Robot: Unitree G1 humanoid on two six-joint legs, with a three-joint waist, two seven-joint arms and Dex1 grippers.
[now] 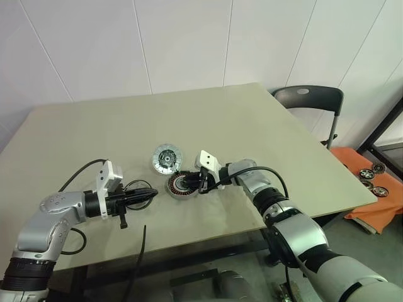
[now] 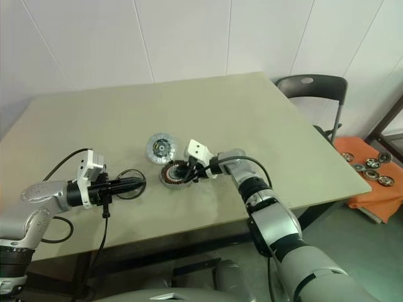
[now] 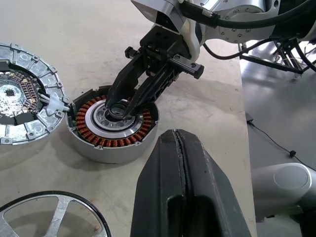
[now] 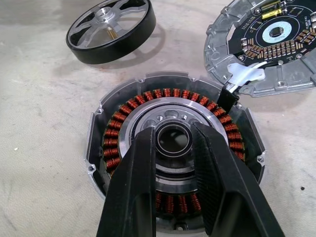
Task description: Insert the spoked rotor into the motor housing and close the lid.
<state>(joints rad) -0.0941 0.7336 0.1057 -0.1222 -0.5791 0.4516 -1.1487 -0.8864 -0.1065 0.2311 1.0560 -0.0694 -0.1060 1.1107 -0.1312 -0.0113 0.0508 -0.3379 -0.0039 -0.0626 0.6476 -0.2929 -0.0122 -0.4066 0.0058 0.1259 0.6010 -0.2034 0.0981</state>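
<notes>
1. Right gripper (image 4: 173, 140) is seen with its two black fingers parted a little, tips set on either side of the raised central hub ring of the motor housing (image 4: 123, 133); whether the ring is pinched or only straddled cannot be told.
2. Just beyond the housing from this gripper, the lid (image 4: 232, 54) lies flat on the table with its circuit-board face up, joined to the housing rim by a short white connector.
3. Farther out, toward the other arm, the spoked rotor (image 4: 111, 22) is found resting on the table (image 1: 252, 119), apart from the housing and not yet inserted.
4. The left gripper (image 1: 143, 196) is held shut, its closed fingers lying over the rotor; that nothing is clamped between them is suggested by its own wrist view, where the rotor rim (image 3: 74, 205) sits on the table below the fingers.
5. The step in hand is judged to be steadying the housing before insertion; the task is at an early stage.
6. The next move would call for the rotor to be picked up by its rim, carried level over the windings, centred on the hub, and the right fingers cleared first.
7. Fingertip placement at the hub is given by the right wrist view; both arms and the spacing of all three parts are shown together by the head views.
</notes>
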